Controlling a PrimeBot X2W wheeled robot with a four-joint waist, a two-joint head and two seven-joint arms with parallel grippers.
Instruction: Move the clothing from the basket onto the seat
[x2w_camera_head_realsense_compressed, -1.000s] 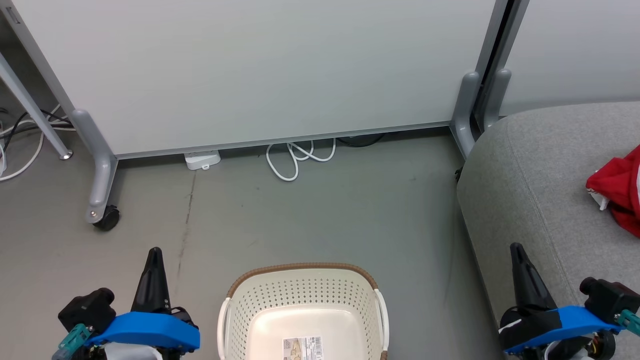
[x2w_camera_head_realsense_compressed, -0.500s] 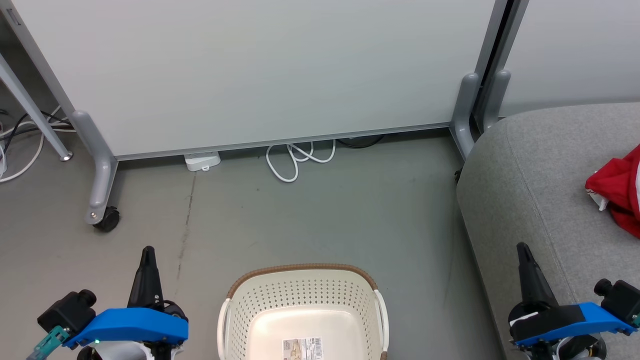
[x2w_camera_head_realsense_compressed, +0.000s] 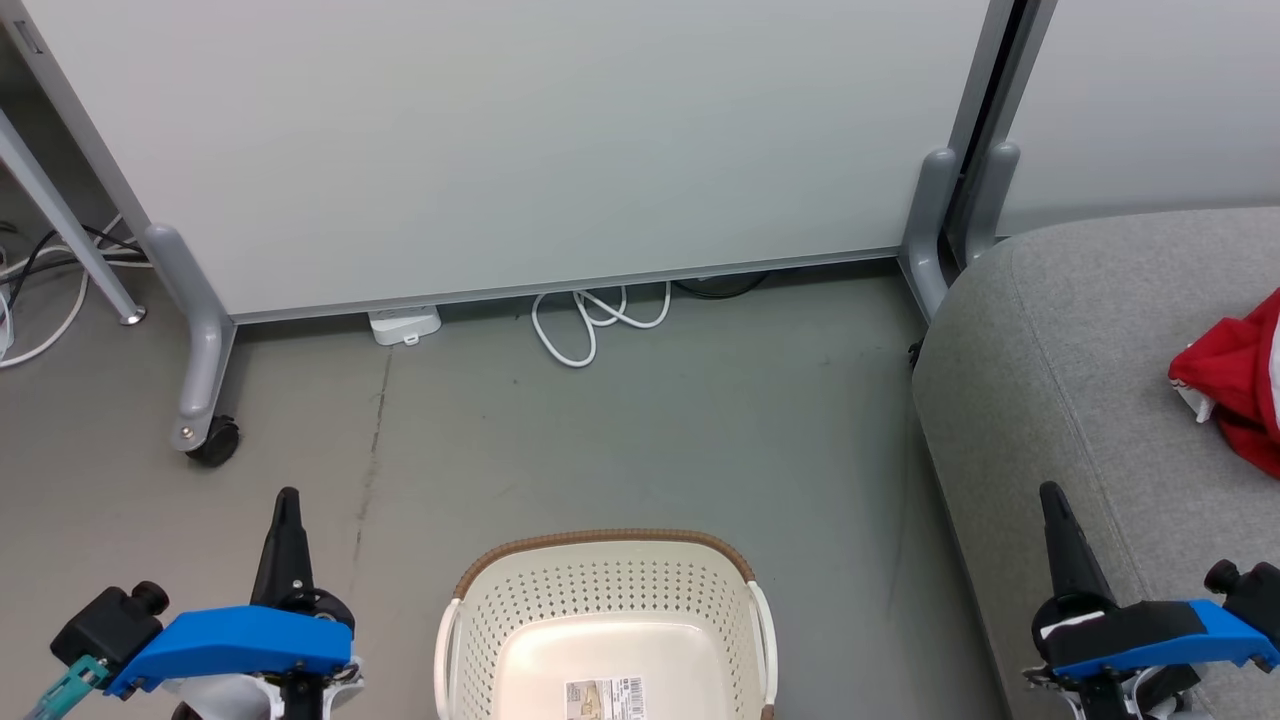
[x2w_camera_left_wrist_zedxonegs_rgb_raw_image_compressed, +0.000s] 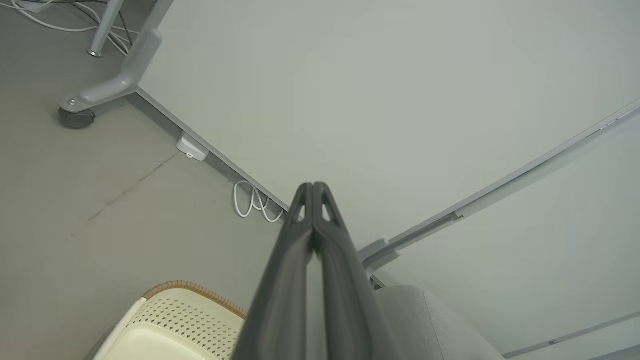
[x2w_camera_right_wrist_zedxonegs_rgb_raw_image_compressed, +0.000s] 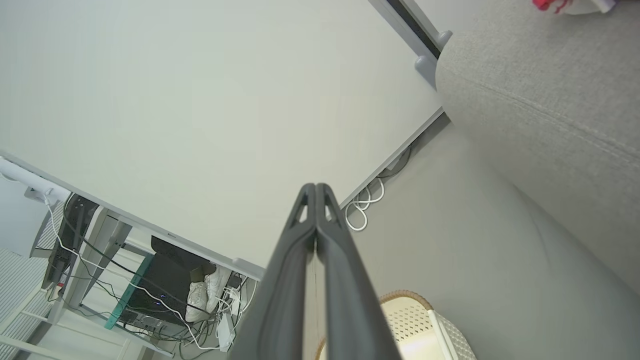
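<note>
The cream basket (x2w_camera_head_realsense_compressed: 605, 600) with its brown rim sits on the floor at the bottom centre, and nothing but a label lies inside it. Red clothing (x2w_camera_head_realsense_compressed: 1240, 385) with white trim lies on the grey seat (x2w_camera_head_realsense_compressed: 1080, 350) at the right edge. My left gripper (x2w_camera_head_realsense_compressed: 287, 500) hangs shut and empty left of the basket. My right gripper (x2w_camera_head_realsense_compressed: 1050, 492) is shut and empty over the seat's front edge. In the left wrist view the shut fingers (x2w_camera_left_wrist_zedxonegs_rgb_raw_image_compressed: 314, 187) point at the wall panel above the basket (x2w_camera_left_wrist_zedxonegs_rgb_raw_image_compressed: 180, 320). The right wrist view shows my right gripper (x2w_camera_right_wrist_zedxonegs_rgb_raw_image_compressed: 316, 187), the seat (x2w_camera_right_wrist_zedxonegs_rgb_raw_image_compressed: 540, 100) and a scrap of clothing (x2w_camera_right_wrist_zedxonegs_rgb_raw_image_compressed: 550, 5).
A pale partition panel (x2w_camera_head_realsense_compressed: 520, 140) on castor feet (x2w_camera_head_realsense_compressed: 205, 435) stands behind the basket. A white cable (x2w_camera_head_realsense_compressed: 585, 320) and a white power box (x2w_camera_head_realsense_compressed: 405, 322) lie at its base. A desk leg (x2w_camera_head_realsense_compressed: 70, 235) and more cables are at the far left.
Both arms have stayed almost in place in the head view, the left one shifting slightly left. Both grippers stay shut. The basket and the clothing have not moved.
</note>
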